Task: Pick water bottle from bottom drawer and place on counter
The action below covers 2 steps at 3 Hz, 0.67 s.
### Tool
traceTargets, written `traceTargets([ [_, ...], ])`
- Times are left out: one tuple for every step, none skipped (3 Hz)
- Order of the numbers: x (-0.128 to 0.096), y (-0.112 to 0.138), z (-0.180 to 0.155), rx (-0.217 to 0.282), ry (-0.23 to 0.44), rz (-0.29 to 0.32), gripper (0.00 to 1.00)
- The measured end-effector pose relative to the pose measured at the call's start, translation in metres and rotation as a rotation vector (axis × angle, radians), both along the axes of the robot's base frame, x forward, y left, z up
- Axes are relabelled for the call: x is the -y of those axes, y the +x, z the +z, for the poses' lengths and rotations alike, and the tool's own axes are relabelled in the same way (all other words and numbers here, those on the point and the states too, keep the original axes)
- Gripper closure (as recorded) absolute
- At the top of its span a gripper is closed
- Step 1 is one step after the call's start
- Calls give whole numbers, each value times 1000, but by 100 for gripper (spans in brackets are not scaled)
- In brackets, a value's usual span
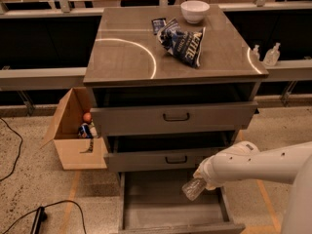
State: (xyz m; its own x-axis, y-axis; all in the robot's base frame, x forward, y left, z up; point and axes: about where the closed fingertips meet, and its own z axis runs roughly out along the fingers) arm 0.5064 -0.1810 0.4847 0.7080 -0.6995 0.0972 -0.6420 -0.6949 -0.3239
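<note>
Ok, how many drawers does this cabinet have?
3: the top drawer under the counter, the middle drawer below it, and the bottom drawer pulled out furthest, where the end effector holds the water bottle. None seem hidden.
</note>
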Motion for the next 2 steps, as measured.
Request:
traceTargets([
  [0,0,0,0,0,0,100],
  [9,1,18,18,-14,-18,100],
])
